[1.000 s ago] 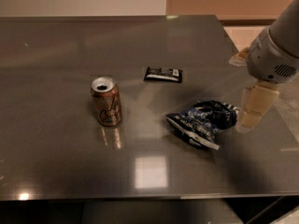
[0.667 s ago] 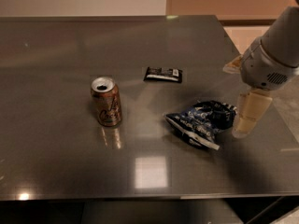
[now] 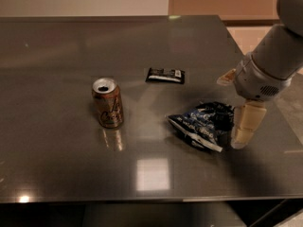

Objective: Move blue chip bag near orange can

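The blue chip bag lies crumpled on the dark table, right of centre. The orange can stands upright to its left, a good gap away, with its opened silver top showing. My gripper is at the bag's right end, low over the table and open. One cream finger hangs just right of the bag. The other finger peeks out behind the wrist, farther back. The bag's right end lies between them; I cannot tell whether either finger touches it.
A small flat black packet lies behind the bag, toward the table's middle. The table's right edge runs just beyond my arm, with light floor past it. The front edge is close to the camera.
My gripper has moved left, closer to the bag's right end. The bag, the can and the packet have not moved.
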Controlling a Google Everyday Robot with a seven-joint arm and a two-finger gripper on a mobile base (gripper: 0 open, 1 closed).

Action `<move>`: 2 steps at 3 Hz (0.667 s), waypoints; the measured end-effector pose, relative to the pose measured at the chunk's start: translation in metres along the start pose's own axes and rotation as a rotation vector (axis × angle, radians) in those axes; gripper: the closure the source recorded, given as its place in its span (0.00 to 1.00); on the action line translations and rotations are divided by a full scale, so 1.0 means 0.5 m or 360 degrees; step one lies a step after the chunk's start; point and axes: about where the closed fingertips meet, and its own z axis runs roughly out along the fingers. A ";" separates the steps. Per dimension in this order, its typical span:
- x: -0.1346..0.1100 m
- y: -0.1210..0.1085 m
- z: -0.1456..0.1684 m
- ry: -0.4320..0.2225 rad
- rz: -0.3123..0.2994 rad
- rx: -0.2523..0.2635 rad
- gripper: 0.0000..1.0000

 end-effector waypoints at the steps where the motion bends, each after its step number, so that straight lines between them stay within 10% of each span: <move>1: 0.000 -0.001 0.017 0.0013 -0.0030 -0.0025 0.18; 2: 0.000 -0.005 0.022 0.0027 -0.0056 -0.0038 0.49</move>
